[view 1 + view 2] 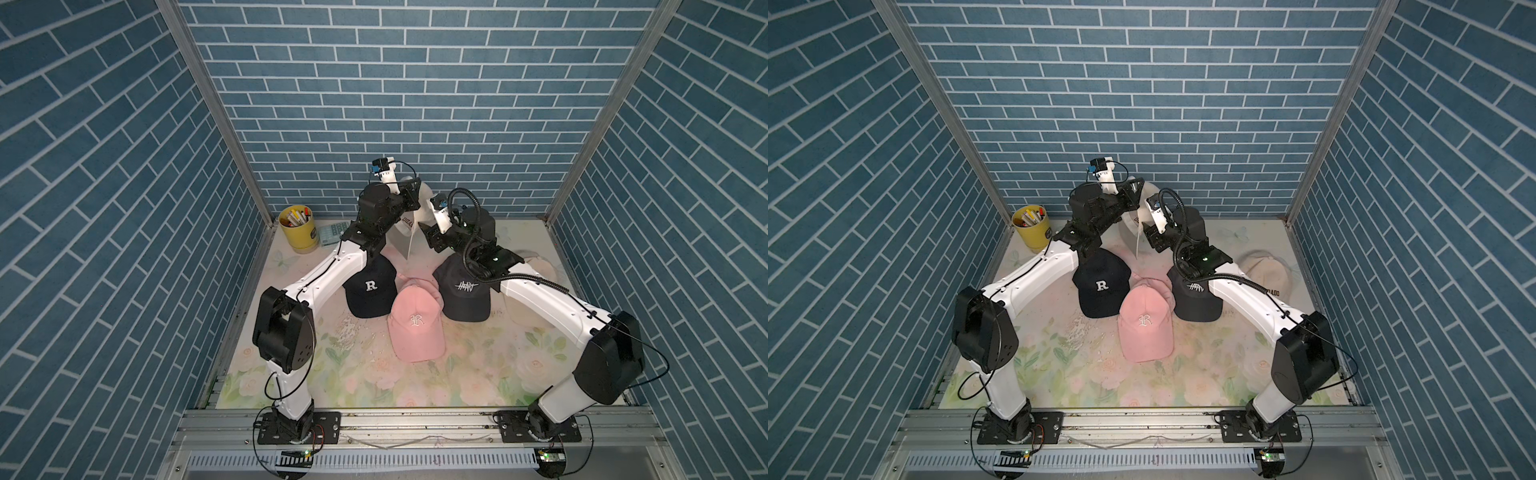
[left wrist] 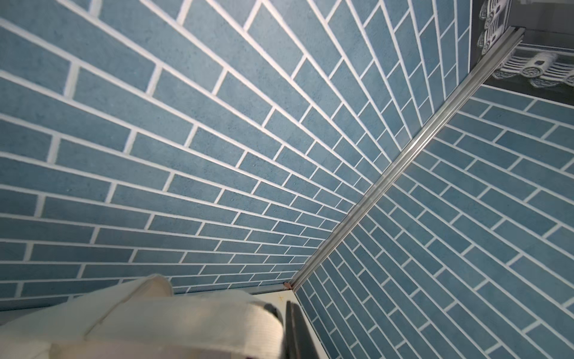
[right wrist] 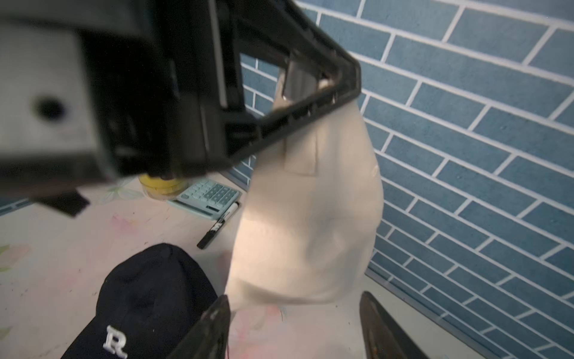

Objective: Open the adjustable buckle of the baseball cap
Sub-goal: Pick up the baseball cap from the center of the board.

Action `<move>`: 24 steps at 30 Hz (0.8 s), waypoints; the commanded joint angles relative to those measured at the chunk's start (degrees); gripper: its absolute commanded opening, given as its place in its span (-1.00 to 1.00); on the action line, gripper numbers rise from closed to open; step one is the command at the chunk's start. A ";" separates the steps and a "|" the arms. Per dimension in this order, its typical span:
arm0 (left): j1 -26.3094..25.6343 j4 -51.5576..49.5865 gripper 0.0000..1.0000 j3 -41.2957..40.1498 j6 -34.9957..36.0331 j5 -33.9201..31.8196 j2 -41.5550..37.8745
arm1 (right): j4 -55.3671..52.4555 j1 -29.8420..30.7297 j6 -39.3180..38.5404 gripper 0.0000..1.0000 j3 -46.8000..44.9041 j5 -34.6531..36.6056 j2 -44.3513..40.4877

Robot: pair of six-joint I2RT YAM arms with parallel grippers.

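Both top views: left gripper is pinching the cap, which is hanging clear of the table near the back wall. Right gripper is sitting just beside the cap's lower edge, jaws spread. Navy cap, pink cap and black cap are lying below.

Left wrist: jaws are pressing together on the strap.

Right wrist: cap is dangling from the left gripper, with the right fingers standing wide apart under it.

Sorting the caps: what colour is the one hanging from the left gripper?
Cream cap, clearest in the right wrist view.
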 commanded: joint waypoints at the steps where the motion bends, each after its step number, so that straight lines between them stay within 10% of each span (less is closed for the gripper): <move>1: -1.44 0.21 -0.86 -0.01 -1.43 -4.87 -3.69 | 18.26 0.81 1.11 0.33 -2.70 1.80 1.12; 14: -3.65 -2.58 -0.82 -1.48 -4.09 -6.61 -6.48 | 30.68 2.57 -6.28 0.22 -5.79 13.53 3.45; 24: -4.09 -3.89 -0.53 -4.12 -6.38 -6.41 -8.22 | 27.95 2.45 -9.09 -1.00 -3.46 16.29 3.48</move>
